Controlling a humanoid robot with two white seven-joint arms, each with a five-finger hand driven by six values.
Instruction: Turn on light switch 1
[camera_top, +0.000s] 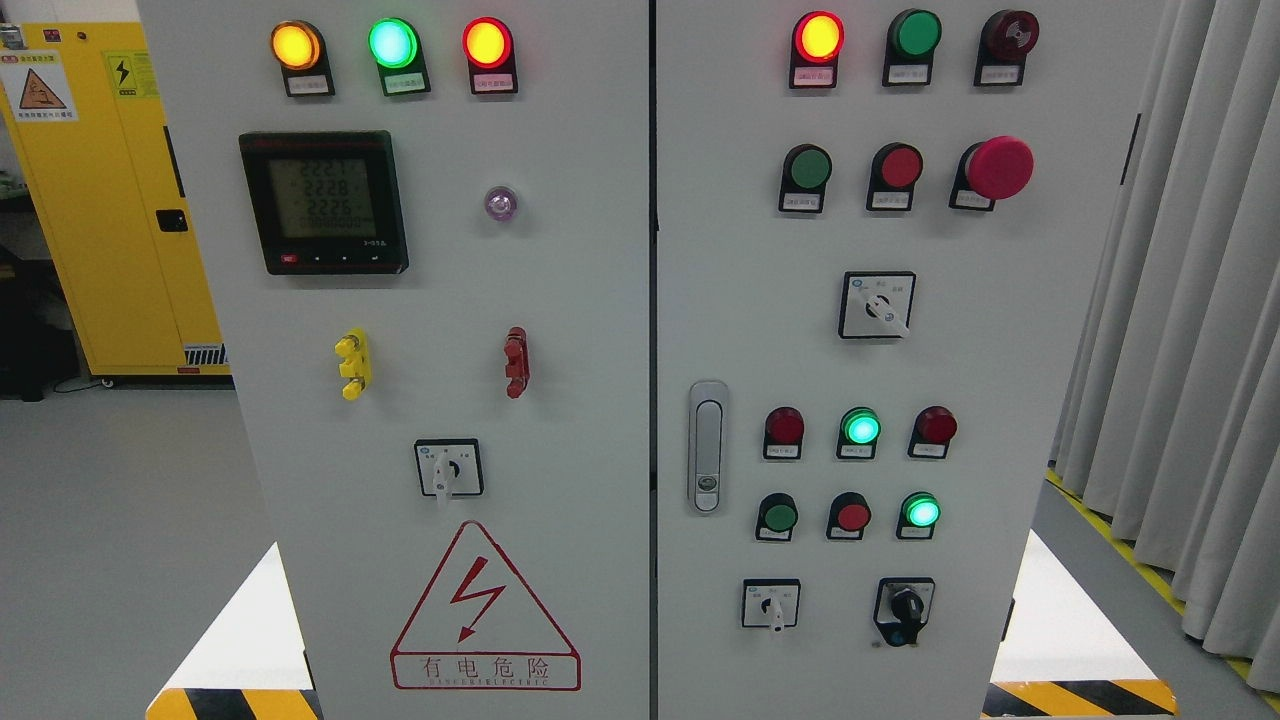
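Observation:
A grey control cabinet (600, 330) with two doors fills the head view. Neither of my hands shows. The left door carries a white rotary selector (449, 468), a yellow lever (353, 363) and a red lever (516, 362). On the right door there are a rotary selector (877, 305), a smaller selector (771, 603) and a black knob (905, 607). Between them sit a green button (777, 516), a red button (851, 516) and a lit green button (920, 511). The labels are too small to read, so I cannot tell which control is switch 1.
A red mushroom stop button (998, 167) juts from the upper right door. A door handle (707, 445) sits by the centre seam. A yellow cabinet (110, 200) stands at the back left, grey curtains (1190, 330) at the right, striped floor markings (1080, 697) below.

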